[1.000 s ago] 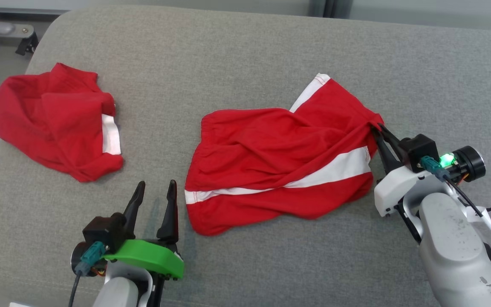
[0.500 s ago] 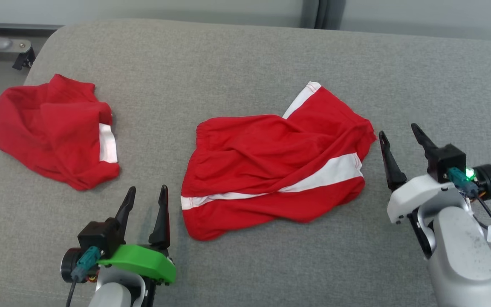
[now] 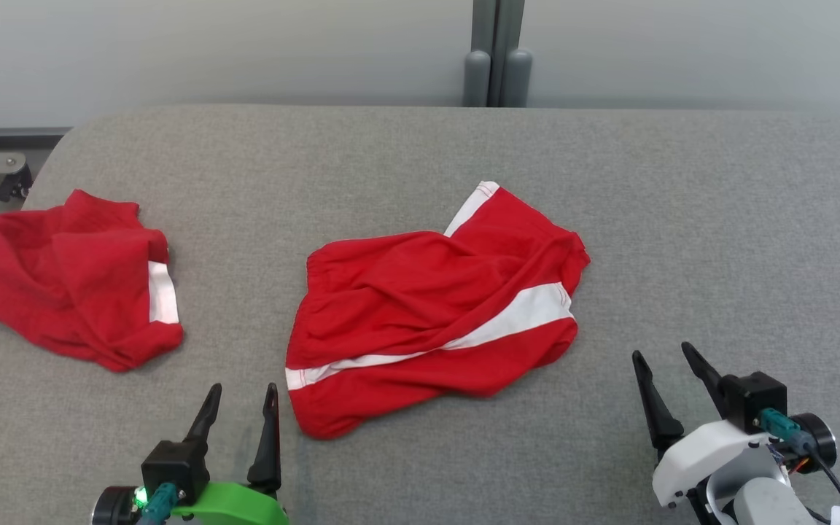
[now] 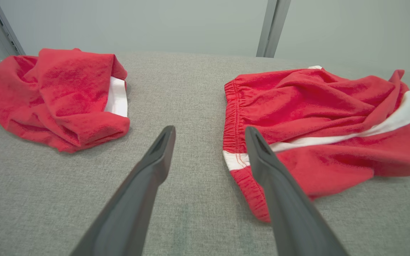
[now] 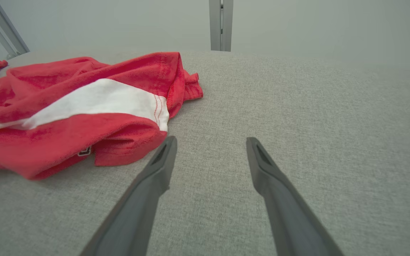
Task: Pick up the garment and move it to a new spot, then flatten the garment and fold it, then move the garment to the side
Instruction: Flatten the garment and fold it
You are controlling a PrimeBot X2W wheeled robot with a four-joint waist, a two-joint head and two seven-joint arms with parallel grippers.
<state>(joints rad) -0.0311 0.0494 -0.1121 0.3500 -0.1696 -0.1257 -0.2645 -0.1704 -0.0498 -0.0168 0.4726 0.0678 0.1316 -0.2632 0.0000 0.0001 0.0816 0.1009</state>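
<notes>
**Both claws spread, garment loose at centre**

Garment (image 3: pixel 434 321) crumpled in the middle of the grey padded surface (image 3: pixel 682 219), white stripe uppermost, touched by neither claw. Right gripper (image 3: pixel 661 353) near and to the right of it, fingers wide apart, nothing between them, clear of the cloth. Left gripper (image 3: pixel 243 390) likewise wide and empty, just beside the near left corner. Looks like a flanking stance, ready to take opposite edges. Judging by the creases and overlaps, flattening not yet done. Second red garment (image 3: pixel 63 281) bunched at the left edge
</notes>
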